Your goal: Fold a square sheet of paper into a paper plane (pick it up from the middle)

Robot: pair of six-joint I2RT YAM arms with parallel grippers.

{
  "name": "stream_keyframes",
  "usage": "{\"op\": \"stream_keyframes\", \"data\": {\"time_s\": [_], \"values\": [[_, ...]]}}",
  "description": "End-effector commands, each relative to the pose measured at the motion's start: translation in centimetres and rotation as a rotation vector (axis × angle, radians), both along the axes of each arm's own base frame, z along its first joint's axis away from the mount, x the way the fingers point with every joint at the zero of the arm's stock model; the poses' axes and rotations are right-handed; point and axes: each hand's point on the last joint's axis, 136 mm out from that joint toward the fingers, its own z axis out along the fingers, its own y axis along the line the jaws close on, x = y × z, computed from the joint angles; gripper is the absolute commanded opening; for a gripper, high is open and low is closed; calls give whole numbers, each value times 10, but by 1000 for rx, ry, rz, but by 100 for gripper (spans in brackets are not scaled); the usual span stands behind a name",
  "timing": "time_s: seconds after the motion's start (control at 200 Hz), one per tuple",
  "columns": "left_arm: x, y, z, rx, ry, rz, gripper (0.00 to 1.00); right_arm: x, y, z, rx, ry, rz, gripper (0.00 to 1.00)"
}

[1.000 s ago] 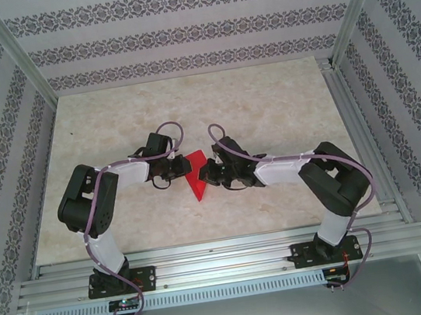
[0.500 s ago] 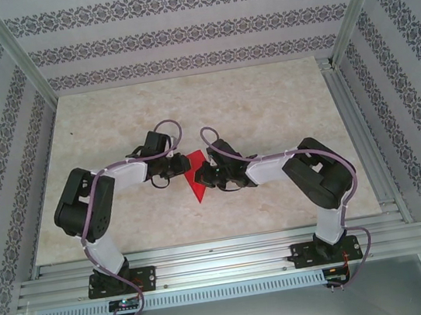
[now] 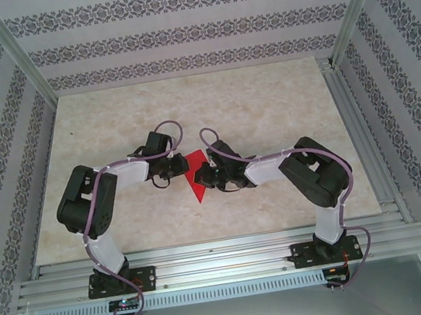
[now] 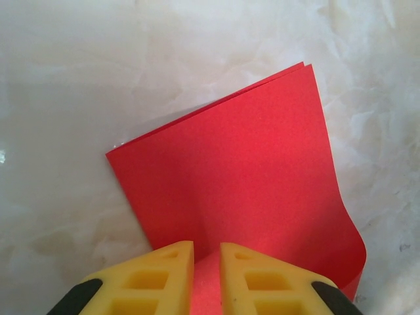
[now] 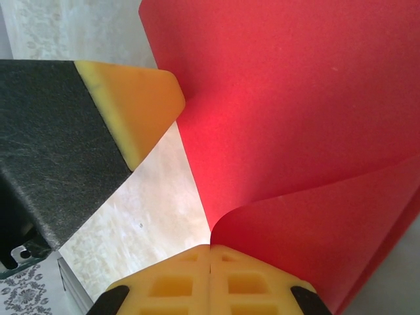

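The square sheet of paper is bright red and folded double, lying mid-table with a point toward me. Its two layered edges show in the left wrist view. My left gripper rests on the sheet's left side. Its yellow fingers stand a narrow gap apart, with red paper showing in the gap. My right gripper is at the sheet's right side, its jaws shut tight on a curled-up flap of the paper. The left gripper's finger appears just beyond.
The pale marble-patterned table has free room all round the paper. Aluminium rails run along the near edge and a rail down the right side. Patterned walls close in the back and sides.
My right gripper has shifted a little to the left, carrying the paper's flap over, and its elbow has drawn in. The left arm has hardly moved.
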Motion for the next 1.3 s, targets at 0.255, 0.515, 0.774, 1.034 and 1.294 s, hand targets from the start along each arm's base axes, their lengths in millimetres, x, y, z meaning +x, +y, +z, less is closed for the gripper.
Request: {"op": "stream_keyframes", "data": {"time_s": [0.255,0.515,0.774,1.034,1.294], "values": [[-5,-1,-10,28,29,-29,18,6,6,-1,22,-18,-14,4],[-6,-2,-9,24,30,-31,18,6,4,-8,8,-8,-17,4],[-7,-2,-8,20,31,-32,18,8,0,-13,-5,-2,-32,4],[-7,-2,-8,18,31,-31,18,9,-5,-16,-18,-2,-49,4],[-8,-2,-8,18,32,-31,18,10,-8,-17,-27,-7,-63,4]]}}
